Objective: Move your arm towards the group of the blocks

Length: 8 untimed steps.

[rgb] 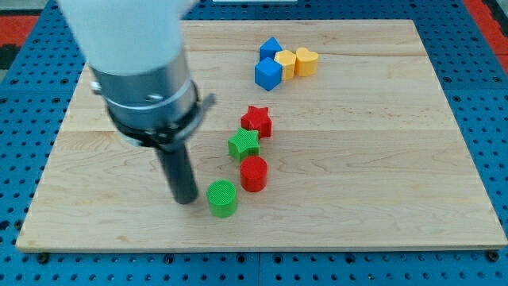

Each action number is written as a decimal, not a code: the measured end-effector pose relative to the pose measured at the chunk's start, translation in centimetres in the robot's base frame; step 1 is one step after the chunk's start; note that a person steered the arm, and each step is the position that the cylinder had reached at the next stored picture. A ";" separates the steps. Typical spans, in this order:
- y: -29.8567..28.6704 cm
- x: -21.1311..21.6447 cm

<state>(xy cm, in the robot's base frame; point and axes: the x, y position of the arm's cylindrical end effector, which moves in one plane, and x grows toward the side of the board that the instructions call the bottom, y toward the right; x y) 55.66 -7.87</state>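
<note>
My tip [186,200] rests on the wooden board at lower centre-left, just left of a green cylinder [222,198], with a small gap between them. Up and right of that stand a red cylinder [254,173], a green star [244,144] and a red star [257,121], close together in a rising line. Near the view's top sits a second cluster: a blue cube [268,74], a second blue block [270,49], a yellow block [286,63] and a yellow heart-like block [306,61].
The wooden board [381,159] lies on a blue pegboard surface [484,95]. The arm's wide grey and white body [139,63] covers the board's upper left part.
</note>
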 end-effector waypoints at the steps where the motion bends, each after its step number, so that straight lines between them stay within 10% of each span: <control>1: -1.8 0.6; 4: 7.4 5.9; 5: 16.8 2.4; 6: 18.5 -8.8; 8: 16.6 -16.0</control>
<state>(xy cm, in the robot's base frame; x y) 39.64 8.71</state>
